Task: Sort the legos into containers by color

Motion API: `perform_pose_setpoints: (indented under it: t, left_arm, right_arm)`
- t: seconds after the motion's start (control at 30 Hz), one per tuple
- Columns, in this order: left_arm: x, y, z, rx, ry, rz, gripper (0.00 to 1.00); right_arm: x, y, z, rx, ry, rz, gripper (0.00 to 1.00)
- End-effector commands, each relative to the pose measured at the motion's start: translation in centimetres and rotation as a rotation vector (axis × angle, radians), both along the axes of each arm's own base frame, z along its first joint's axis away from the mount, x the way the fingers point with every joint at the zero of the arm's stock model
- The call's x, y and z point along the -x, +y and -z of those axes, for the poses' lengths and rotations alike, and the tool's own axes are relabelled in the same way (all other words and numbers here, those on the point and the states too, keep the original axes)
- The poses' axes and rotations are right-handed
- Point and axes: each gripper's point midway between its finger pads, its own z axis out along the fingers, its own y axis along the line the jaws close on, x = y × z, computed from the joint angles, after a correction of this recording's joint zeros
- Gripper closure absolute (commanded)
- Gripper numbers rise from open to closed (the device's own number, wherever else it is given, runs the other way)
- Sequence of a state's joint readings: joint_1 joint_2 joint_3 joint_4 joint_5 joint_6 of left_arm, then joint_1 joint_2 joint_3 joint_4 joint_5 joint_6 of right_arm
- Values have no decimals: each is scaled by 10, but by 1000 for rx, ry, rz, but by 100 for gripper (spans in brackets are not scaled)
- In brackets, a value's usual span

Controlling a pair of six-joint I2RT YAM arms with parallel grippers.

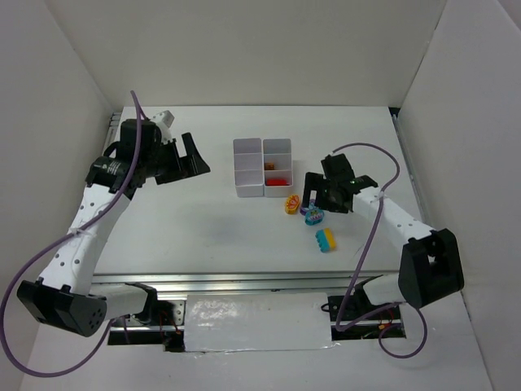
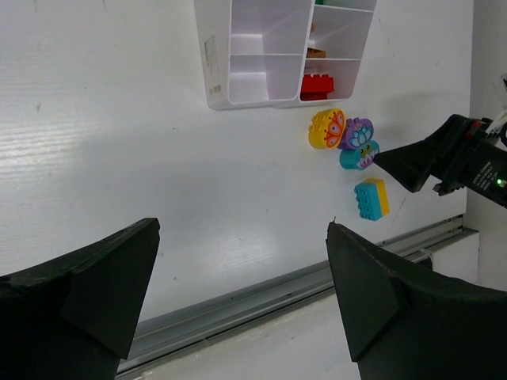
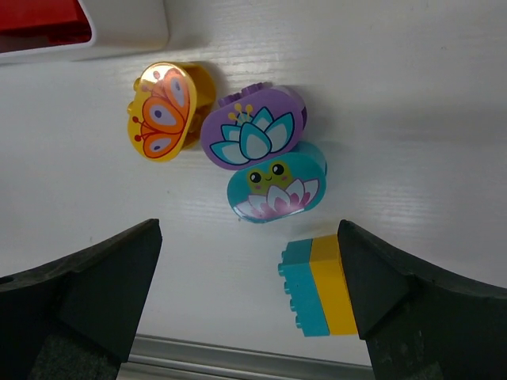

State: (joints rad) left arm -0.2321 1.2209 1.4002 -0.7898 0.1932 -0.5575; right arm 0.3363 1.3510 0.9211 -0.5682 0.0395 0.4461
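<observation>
1. Top view: the left fingers (image 1: 194,153) hang spread apart, well left of the containers (image 1: 248,167) and high off the bench (image 1: 179,228). The right fingers (image 1: 314,186) are parted too, poised over a cluster of legos just right of the containers' near corner. A red brick (image 1: 278,182) sits in the near compartment of the right column.

2. Left wrist view: both left fingers (image 2: 87,285) frame the picture wide open, holding nothing. Beyond them the butterfly brick (image 2: 326,128), purple brick (image 2: 358,131) and teal brick (image 2: 359,156) are bunched together, touching, just below the containers (image 2: 215,79). The blue-and-yellow brick (image 2: 371,198) lies apart, nearer the bench edge.

3. Right wrist view: the right fingers (image 3: 95,277) gape open and empty, looking down at a slant. The purple brick (image 3: 252,129) shows a lotus print, the teal brick (image 3: 277,184) a frog face, the butterfly brick (image 3: 164,110) stands beside them, and the blue-and-yellow brick (image 3: 321,285) lies near the right-hand finger.
</observation>
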Motion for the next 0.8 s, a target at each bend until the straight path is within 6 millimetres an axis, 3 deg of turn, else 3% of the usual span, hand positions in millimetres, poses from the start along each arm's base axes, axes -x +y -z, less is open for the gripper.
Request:
perform_pose_setpoints:
  t: [0.0,0.2,0.4,0.73,0.77]
  left_arm:
    - [0,-10,-2,49,-6,38,0]
    - [4,-9,3,37,0,54,0]
    - [6,-9,5,31,-1,65,0]
    - [5,-10,12,31,17,72,0]
    - [4,-11,12,30,15,72,0]
  right_arm:
    - [-9,5,11,30,-9,-78,0]
    - [-20,-2,37,114,45,-93,0]
    - [-30,0,48,139,53,-108,3]
    - [-33,2,63,211,95,-113,19]
    - [-32,1,64,217,103,-109,27]
